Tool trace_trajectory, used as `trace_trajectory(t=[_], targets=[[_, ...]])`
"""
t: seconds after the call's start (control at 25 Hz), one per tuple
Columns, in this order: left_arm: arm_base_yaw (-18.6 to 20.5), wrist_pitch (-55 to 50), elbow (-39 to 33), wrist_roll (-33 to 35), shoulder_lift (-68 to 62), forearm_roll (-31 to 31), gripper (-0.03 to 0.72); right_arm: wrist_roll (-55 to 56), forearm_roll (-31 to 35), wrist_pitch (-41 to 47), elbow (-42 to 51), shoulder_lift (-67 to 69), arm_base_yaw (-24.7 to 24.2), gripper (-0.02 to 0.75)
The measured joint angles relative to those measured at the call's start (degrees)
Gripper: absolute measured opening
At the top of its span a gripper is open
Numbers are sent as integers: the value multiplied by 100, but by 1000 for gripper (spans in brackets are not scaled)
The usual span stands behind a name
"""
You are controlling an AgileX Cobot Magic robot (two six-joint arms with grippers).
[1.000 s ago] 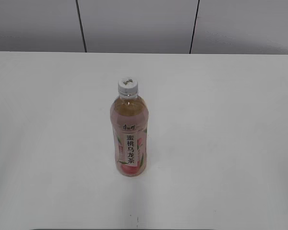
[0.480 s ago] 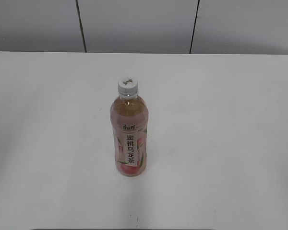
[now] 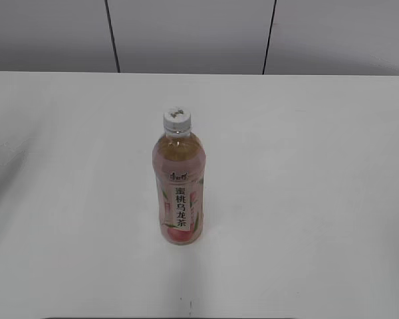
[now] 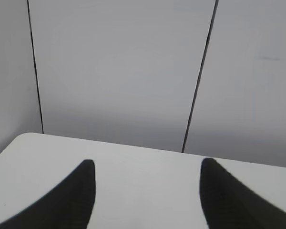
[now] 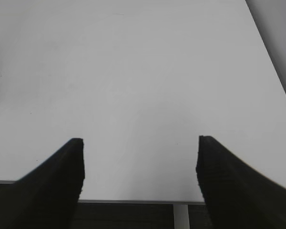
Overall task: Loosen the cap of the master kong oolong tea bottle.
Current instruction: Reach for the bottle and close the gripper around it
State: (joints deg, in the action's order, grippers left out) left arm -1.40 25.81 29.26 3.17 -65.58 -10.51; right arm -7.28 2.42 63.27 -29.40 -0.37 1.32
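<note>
The master kong oolong tea bottle (image 3: 179, 189) stands upright near the middle of the white table (image 3: 306, 199), pale amber tea inside, pink-and-white label facing me. Its white cap (image 3: 177, 119) sits on the neck with a faint dark mark on top. Neither arm shows in the exterior view. In the left wrist view my left gripper (image 4: 147, 163) is open, dark fingers apart over bare table, nothing between them. My right gripper (image 5: 139, 140) is open too, above the table's near edge, empty. The bottle is out of both wrist views.
A grey panelled wall (image 3: 186, 33) with dark vertical seams rises behind the table's far edge. The left wrist view faces that wall (image 4: 124, 71) across a rounded table corner. Under the right gripper the table's front edge (image 5: 133, 202) and a pale leg show.
A faint shadow has spread a little over the table's left side in the exterior view. The bottle and cap have not moved.
</note>
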Motion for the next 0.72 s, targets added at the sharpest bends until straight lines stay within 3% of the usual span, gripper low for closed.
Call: trace_trajectory(t=[0.16,0.44,0.72], targets=[[0,643,0,-192,-903,214,416,0,0,0,0,0,0,554],[0,2261,0,-1113,-2553,1696,415,0,0,0,0,0,0,554],[0,4184,5,-1255,-4131,2630,415,0,0,0,0,0,0,554]])
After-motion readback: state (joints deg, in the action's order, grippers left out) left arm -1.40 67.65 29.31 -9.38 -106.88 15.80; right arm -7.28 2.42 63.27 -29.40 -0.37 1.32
